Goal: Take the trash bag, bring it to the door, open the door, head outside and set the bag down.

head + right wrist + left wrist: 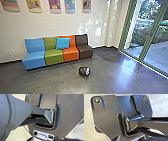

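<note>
The bag (84, 71), a small dark lump with a pale patch on its right side, lies on the grey floor (47, 82), in front of the sofa (54, 55) and nearer its orange and brown end, touching neither the sofa nor the glass (156, 47). The sofa's seats run blue, green, orange and brown from left to right, and a bright blue cushion (62, 43) leans across the green and orange backs. Behind it is the pale wall (63, 23), with colourful posters (70, 6) in a row up high, an outlet (14, 51) low at the left, and flecks of light toward the right. On the right, the glass stands in green frames (148, 37), with paving (156, 58), shrubs (142, 32) and trees beyond; a bluish sheen lies on the floor on this side. In the wrist views, the robot's dark plate and jointed bar take up much of the space. I cannot tell how far open the left end effector (130, 139) or the right end effector (43, 139) is, or whether either has hold of anything; the bag, at least, lies away from both, out on the floor
</note>
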You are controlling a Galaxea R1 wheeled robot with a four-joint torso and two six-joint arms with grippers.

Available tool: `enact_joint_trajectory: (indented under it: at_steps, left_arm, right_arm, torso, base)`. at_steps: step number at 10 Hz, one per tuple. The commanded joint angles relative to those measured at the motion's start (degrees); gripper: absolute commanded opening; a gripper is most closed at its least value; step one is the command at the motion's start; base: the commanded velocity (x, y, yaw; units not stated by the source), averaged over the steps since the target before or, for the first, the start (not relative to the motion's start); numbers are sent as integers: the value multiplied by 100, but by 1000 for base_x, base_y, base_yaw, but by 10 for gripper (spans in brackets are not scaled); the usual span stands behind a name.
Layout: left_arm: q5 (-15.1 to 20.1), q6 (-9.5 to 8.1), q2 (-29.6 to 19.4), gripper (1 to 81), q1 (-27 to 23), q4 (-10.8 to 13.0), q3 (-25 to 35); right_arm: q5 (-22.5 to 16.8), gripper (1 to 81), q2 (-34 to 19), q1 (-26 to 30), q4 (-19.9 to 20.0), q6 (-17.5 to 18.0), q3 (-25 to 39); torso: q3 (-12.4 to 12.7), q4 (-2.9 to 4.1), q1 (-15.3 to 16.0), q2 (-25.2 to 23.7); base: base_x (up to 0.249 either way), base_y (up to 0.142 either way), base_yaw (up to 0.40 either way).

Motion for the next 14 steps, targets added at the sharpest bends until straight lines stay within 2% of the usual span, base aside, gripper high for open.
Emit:
enact_joint_trajectory:
  at_steps: [1,7,14]
  left_arm:
    - [360,37,-15,811,-196,56,41]
    - [360,37,-24,811,-188,56,41]
    - [360,37,-24,811,-196,56,41]
  right_arm:
    - [-362,811,43,139,-75,-36,81]
    - [-362,811,43,139,-66,-36,64]
    - [-354,811,52,139,-67,-36,63]
  torso:
    - [0,0,0,-3]
    - [0,0,0,-3]
    - [0,0,-1,-3]
  base:
    - [124,0,0]
    - [124,0,0]
    - [124,-65,0]
